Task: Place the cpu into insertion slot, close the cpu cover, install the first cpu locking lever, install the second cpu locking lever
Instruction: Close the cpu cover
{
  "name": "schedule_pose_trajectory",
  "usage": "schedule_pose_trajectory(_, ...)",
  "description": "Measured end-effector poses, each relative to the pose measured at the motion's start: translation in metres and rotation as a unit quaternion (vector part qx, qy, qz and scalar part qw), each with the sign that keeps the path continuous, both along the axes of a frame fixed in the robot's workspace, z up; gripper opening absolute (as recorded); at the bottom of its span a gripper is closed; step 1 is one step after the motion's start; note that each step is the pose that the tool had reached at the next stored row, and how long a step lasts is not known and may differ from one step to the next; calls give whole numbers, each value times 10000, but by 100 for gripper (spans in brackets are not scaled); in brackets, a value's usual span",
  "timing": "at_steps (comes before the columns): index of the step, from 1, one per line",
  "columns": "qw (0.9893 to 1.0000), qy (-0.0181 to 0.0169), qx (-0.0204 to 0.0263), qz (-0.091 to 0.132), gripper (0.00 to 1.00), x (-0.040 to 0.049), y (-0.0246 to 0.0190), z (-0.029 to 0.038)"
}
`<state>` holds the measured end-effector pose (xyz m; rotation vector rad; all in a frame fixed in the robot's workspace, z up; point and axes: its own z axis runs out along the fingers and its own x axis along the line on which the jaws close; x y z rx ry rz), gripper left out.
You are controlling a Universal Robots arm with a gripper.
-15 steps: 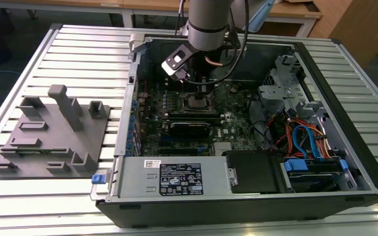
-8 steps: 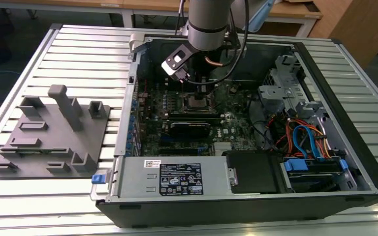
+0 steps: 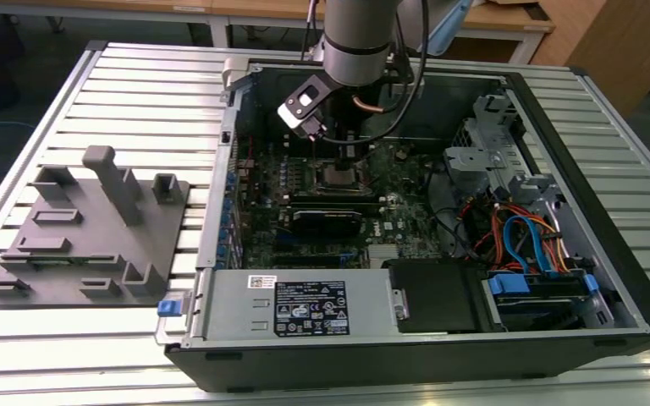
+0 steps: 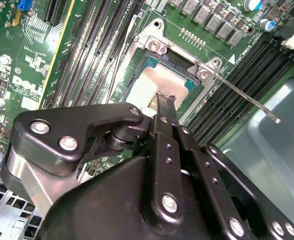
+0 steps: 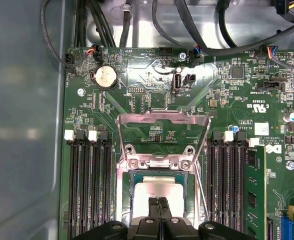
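The cpu [image 5: 159, 186] is lying in the insertion slot [image 5: 122, 185] (silver top showing), and the gripper [image 5: 159, 200] is resting its 2 fingertips, closed together, on it. The cpu cover [image 5: 162, 119] is standing open behind the slot, with 2 locking levers [image 4: 246, 95] sticking out beside it.

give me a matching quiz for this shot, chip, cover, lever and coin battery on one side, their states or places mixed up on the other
1 chip
2 cover
3 lever
4 coin battery

a swung open
b round and silver
c seated under the gripper
d sticking out free, not latched

Pairs: 1-c, 2-a, 3-d, 4-b
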<state>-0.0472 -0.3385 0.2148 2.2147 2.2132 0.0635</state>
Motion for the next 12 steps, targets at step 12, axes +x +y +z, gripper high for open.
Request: schedule_pose_trajectory(12,10000,0,0,0,10,0,0,176)
